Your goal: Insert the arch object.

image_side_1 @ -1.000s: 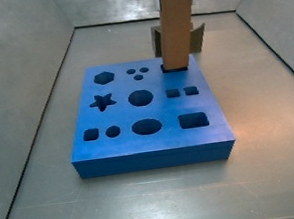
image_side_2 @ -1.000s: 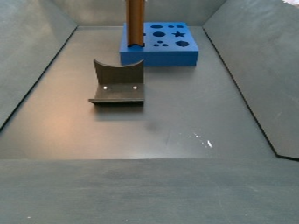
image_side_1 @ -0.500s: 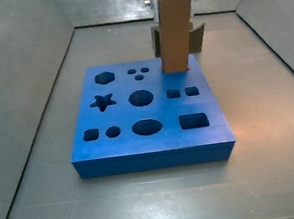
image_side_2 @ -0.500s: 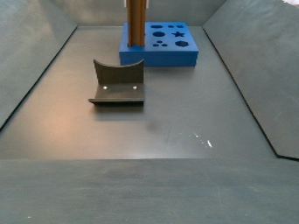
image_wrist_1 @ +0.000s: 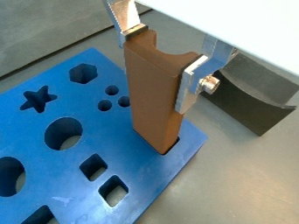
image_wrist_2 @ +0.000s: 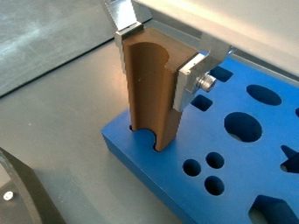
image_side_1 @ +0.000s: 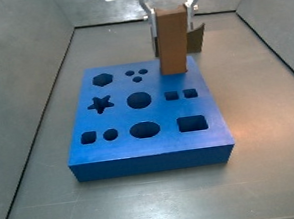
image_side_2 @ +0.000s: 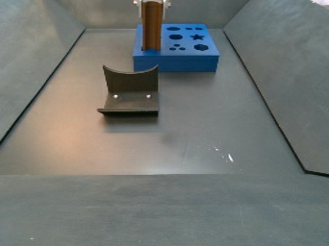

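Currently logged: gripper point(image_wrist_1: 163, 54) sat over the far corner of the blue board point(image_wrist_1: 70, 179), its silver fingers point(image_wrist_1: 193, 80) closed onto the upper part of the arch point(image_wrist_1: 155, 96), one plate on each narrow side. Same grip showed in a wrist view from the hollow side, gripper point(image_wrist_2: 158, 48) clamped on the arch point(image_wrist_2: 149, 87), whose curved groove ran down its face. The arch stood upright with its lower end at the board point(image_wrist_2: 222, 166) near the edge; it had entered its matching hole.

In a side view the arch point(image_side_1: 173, 40) rose from the back right part of the board point(image_side_1: 148, 152), gripper point(image_side_1: 168, 0) at its top. Star, round, square and hex holes in the board were unfilled.

In a side view the arch point(image_side_2: 150, 27) stood at the board's point(image_side_2: 187, 58) near left corner, and the fixture point(image_side_2: 129, 91) stood on the floor nearer the camera, apart from the board.
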Motion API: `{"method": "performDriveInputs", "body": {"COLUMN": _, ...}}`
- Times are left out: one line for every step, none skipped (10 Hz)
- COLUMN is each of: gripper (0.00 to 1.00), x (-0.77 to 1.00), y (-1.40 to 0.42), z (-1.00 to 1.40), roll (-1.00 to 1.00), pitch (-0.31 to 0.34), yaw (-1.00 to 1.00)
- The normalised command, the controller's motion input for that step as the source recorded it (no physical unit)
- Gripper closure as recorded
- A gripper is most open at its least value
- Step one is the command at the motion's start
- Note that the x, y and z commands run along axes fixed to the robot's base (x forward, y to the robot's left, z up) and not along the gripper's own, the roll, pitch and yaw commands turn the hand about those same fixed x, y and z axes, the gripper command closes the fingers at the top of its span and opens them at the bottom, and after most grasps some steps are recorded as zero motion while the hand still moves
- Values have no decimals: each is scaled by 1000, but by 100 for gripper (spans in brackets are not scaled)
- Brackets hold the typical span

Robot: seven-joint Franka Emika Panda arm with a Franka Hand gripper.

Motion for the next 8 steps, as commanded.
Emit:
{"method": "performDriveInputs", "body": {"gripper": 100, "x": -74, "y": 0, "z": -194, "roll": -36, "pitch": -59, "yaw": -6}}
{"method": "performDriveInputs", "body": {"gripper": 100, "x": -117, "y": 0, "z": -154, "roll": -47, "pitch": -66, "yaw": -9}}
{"method": "performDriveInputs", "body": {"gripper": 100, "x": -71, "y": 0, "z": -231, "roll": -67, "pitch": -84, "yaw": -49}}
{"method": "performDriveInputs", "body": {"gripper": 100, "x": -43, "y": 0, "z": -294, "roll": -56, "pitch": -87, "yaw": -60}}
{"method": "performDriveInputs", "body": {"gripper": 100, "x": -46, "y": 0, "z": -274, "roll": -56, "pitch": -84, "yaw": -60}}
{"method": "performDriveInputs", "body": {"gripper": 100, "x": 0, "y": -34, "z": -111, "roll": -77, "pitch": -56, "yaw": -77}}
{"method": "performDriveInputs", "body": {"gripper": 100, "x": 0, "y": 14, "z": -40, "roll": -80, "pitch": -27, "yaw": 0}}
{"method": "performDriveInputs", "body": {"gripper": 100, "x": 0, "y": 0, "z": 0, "roll": 0, "pitch": 0, "yaw": 0}}
